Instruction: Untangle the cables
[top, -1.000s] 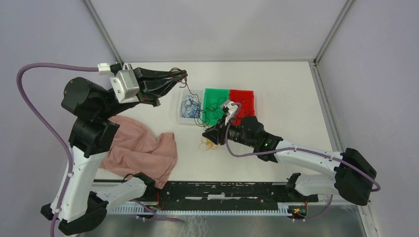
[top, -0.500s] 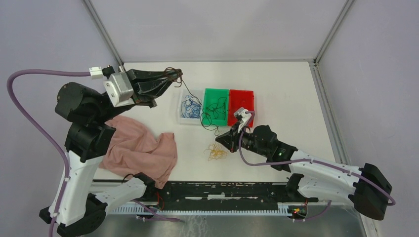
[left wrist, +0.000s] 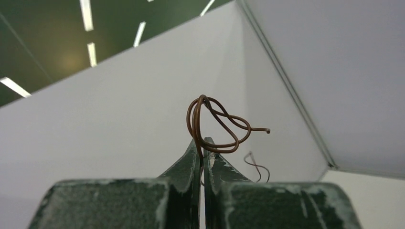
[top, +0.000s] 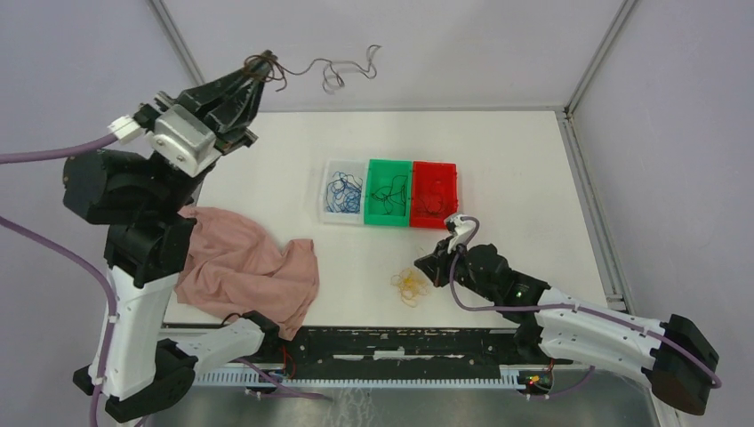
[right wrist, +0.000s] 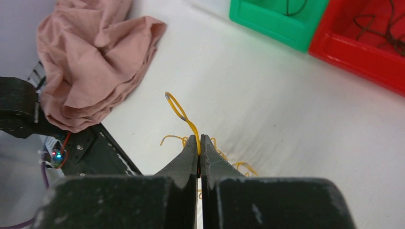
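My left gripper [top: 260, 64] is raised high at the back left, shut on a looped brown cable [left wrist: 215, 125] whose loose end [top: 342, 68] trails right in the air. Low over the table's near middle, my right gripper [right wrist: 199, 138] is shut on a yellow cable [right wrist: 184, 117] rising from a small yellow bundle [top: 411, 285] on the table. More cables lie sorted in bins: blue ones in the clear bin [top: 343, 192], dark ones in the green bin [top: 389, 190] and in the red bin [top: 433, 192].
A crumpled pink cloth [top: 247, 269] lies at the near left of the white table [top: 516, 178]. The three bins stand in a row at mid table. A black rail [top: 391, 342] runs along the near edge between the arm bases.
My left gripper has swung up and back with the brown cable, pulling it away from the right gripper. The right gripper closed on the yellow cable and drew the bundle toward the near right.
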Robot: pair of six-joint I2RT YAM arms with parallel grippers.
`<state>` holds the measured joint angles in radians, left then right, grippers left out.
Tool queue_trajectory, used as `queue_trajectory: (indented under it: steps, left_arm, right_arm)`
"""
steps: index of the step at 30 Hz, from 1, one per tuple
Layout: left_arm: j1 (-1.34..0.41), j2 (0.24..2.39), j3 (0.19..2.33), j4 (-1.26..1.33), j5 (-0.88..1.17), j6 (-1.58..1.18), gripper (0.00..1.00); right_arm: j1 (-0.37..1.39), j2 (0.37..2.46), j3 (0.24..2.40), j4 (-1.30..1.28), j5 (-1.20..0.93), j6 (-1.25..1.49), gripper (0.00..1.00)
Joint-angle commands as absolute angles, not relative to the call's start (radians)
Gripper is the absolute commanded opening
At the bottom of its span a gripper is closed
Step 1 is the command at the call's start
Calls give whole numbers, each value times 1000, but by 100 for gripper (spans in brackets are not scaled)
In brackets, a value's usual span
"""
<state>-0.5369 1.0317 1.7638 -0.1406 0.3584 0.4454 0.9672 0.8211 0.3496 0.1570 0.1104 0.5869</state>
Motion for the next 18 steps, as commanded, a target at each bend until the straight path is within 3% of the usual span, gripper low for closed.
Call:
queue_trajectory:
  steps: [1,6,7,9,12,15,18]
  left_arm:
    - [-538,1034,1863,38,237,575,3]
    - [-538,1032,1889,16,230,536,3]
    - [-538,1022,1875,-5,268,517,3]
    - [-539,1006,1859,-79,376,473,3]
    - [-538,992,1849,-203,558,375,3]
    - [-539,972,1802,-278,693,291,3]
    - [-539,938,1722,-287,749,227,3]
  right_arm:
    - [966,819,334,124,184,614,0]
    - [965,842,332,120,186,630,2]
    - [965,850,336,133,171,628,8]
    - [965,865,364,143,133,627,33]
    - [965,865,447,136,69,594,54]
    - [965,856,562,130,-5,540,69]
    - [965,867,675,152,-103,498,77]
